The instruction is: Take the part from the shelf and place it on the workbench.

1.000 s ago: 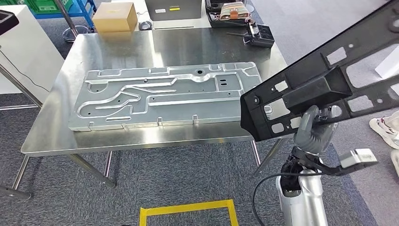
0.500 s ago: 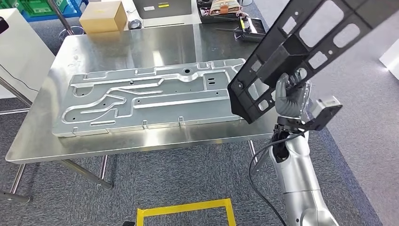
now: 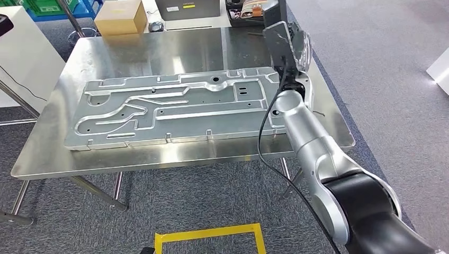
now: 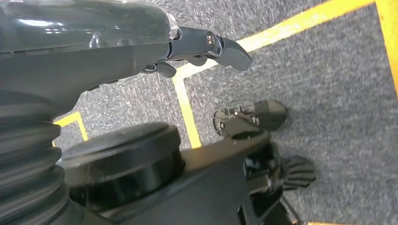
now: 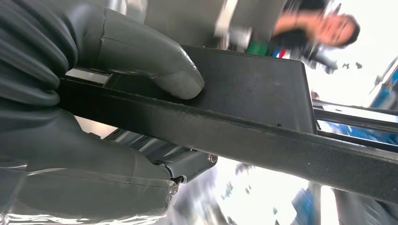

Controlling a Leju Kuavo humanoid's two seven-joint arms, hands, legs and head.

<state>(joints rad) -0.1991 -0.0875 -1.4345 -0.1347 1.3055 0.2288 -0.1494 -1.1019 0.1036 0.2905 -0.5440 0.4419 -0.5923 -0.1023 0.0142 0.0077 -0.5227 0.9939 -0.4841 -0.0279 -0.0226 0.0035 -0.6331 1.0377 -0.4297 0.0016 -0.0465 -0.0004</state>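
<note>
At the far left of your head view a white cabinet (image 3: 24, 50) stands beside the workbench (image 3: 174, 50), with green crates (image 3: 45, 6) and a cardboard box (image 3: 119, 17) behind the bench's far left corner. On the steel top lies a big machined aluminium plate (image 3: 174, 108), flat, running most of the bench's length. On the carpet in front of the bench you see a yellow floor marking (image 3: 212, 235).

Your left hand (image 4: 206, 44) hangs low over that carpet. Its fingers are loosely extended and apart, with nothing between them.

Moving right, your right arm (image 3: 312, 143) reaches up from the lower right and crosses the bench's right end, its wrist raised over the far right corner. There a dark piece (image 3: 275, 10) stands up at the picture's top edge, but you cannot tell from the head view what it is.

The right wrist view settles the grasp: your right hand (image 5: 84, 98) grips the black part (image 5: 253, 117), thumb pressed on a flat black face and the other fingers wrapped under a long bar of it. The part is in the hand, off the bench. A person (image 5: 324, 28) appears blurred beyond it.
</note>
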